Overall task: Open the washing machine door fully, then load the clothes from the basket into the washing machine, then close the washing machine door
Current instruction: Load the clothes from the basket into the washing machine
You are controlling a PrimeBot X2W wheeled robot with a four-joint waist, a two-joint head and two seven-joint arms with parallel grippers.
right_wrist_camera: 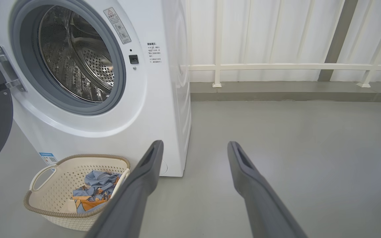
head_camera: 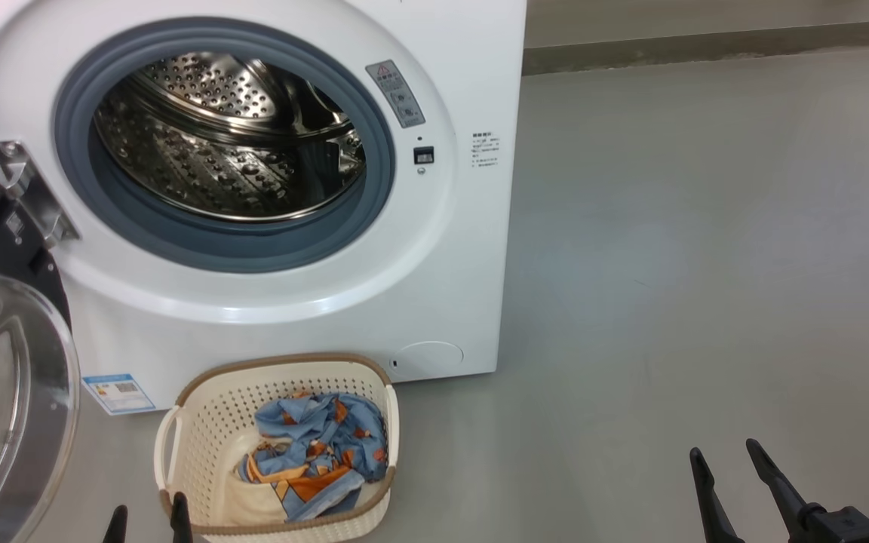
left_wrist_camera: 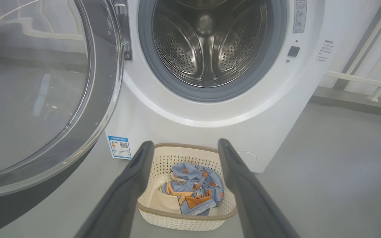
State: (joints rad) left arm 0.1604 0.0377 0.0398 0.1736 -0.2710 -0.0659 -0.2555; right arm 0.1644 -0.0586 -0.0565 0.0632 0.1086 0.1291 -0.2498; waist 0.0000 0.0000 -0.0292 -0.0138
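The washing machine door (head_camera: 4, 362) stands wide left, clearing the drum (head_camera: 231, 143).
The basket (head_camera: 284, 363) of clothes (head_camera: 321, 452) sits just below for a short lift; left gripper (head_camera: 148, 505) and right gripper (head_camera: 725, 450) hover near, fingers apart, empty.

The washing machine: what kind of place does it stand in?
Probably a laundry corner, perhaps on a balcony or in a test area. A white front-loading washing machine stands on a plain grey floor, a basket of clothes sits before it, and a white railing runs nearby.
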